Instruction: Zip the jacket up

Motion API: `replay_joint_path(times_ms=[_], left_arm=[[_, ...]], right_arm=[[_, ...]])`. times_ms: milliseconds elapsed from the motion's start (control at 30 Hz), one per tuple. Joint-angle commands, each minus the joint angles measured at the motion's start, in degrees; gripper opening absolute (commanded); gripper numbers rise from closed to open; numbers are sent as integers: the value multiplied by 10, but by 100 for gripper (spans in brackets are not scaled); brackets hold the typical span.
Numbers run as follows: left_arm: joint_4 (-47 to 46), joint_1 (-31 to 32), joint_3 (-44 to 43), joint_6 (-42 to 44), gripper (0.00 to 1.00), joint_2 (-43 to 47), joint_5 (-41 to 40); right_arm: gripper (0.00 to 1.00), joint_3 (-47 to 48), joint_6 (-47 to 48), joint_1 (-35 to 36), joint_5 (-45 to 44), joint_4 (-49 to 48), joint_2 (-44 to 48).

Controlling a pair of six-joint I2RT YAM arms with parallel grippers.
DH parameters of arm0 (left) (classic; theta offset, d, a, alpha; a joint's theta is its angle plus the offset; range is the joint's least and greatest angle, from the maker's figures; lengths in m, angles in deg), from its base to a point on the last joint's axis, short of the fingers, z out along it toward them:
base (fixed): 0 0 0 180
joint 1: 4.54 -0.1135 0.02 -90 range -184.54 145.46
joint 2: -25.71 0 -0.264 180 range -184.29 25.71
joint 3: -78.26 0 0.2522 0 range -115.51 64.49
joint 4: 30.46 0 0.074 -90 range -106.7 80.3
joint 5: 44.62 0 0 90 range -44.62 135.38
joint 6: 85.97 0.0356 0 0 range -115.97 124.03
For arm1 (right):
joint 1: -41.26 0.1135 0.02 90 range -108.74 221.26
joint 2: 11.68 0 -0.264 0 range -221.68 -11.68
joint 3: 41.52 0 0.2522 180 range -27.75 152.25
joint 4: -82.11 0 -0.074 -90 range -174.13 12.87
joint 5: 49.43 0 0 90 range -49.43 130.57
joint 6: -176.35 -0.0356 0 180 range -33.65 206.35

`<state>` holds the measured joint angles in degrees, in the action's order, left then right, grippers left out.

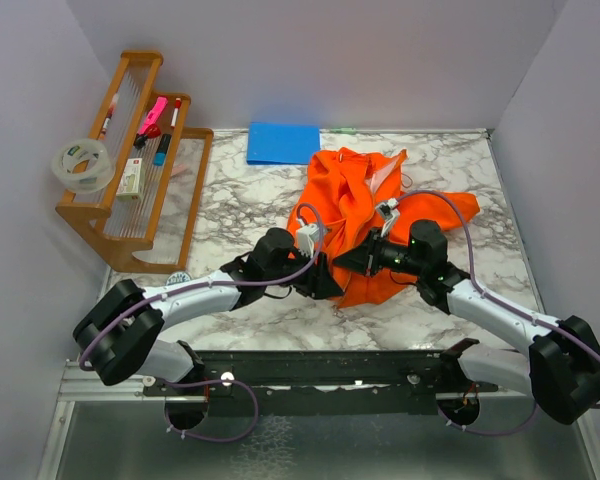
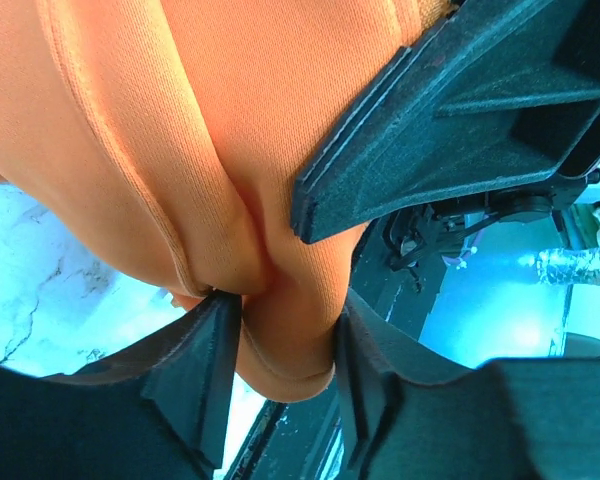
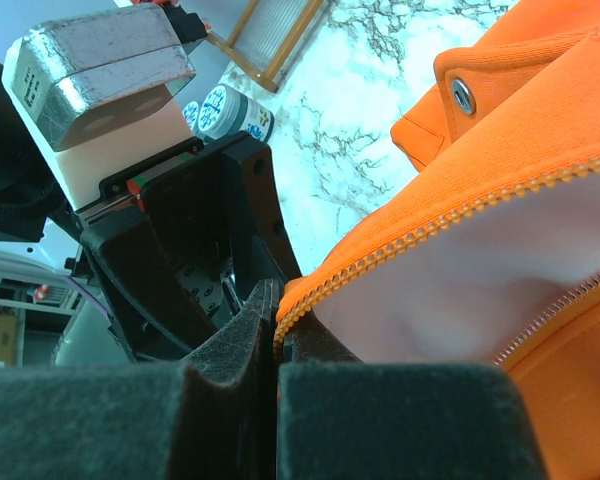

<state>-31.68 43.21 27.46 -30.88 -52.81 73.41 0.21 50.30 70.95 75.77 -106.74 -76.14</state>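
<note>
left pincer (image 2: 285, 345): closing on a fold of orange cloth near the bottom edge of the jacket (image 1: 355, 200).
right pincer (image 3: 278, 330): pinched tight on the cloth edge, right where one row of zip teeth (image 3: 430, 225) ends.
the two pincers: very near each other, both at the near end of the jacket.
where the jacket is: crumpled on the desk (image 1: 240, 200), about the middle and a bit to the right, with its near end in the pincers.
the zip: two rows of teeth show in the right wrist view. they are apart, with pink lining (image 3: 430, 290) between them, so the zip is open there.
the slider: i cannot see it in any view.
done so far: it looks like each pincer has or is closing on one side of the bottom edge, but i am only sure about the right one.
what is left: i think nearly all of it. the two rows must meet at the bottom, the slider must catch, then it must go up to the neck.
farther out: a blue rectangle (image 1: 283, 142) lies just behind the jacket. a wooden rack (image 1: 130, 215) and a roll of tape (image 1: 83, 165) are far off on the left.
</note>
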Motion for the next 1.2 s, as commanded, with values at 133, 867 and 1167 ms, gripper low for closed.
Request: replay_joint_path(times_ms=[133, 867, 1167], left_arm=[[-10, 2, 4, 1, 34, 15, 1], [12, -23, 7, -11, 0, 2, -79], [52, -68, -9, 22, 0, -27, -132]], right_arm=[[1, -5, -3, 5, -10, -3, 9], [53, -7, -28, 5, -181, 195, 102], [61, -46, -52, 7, -241, 355, 203]])
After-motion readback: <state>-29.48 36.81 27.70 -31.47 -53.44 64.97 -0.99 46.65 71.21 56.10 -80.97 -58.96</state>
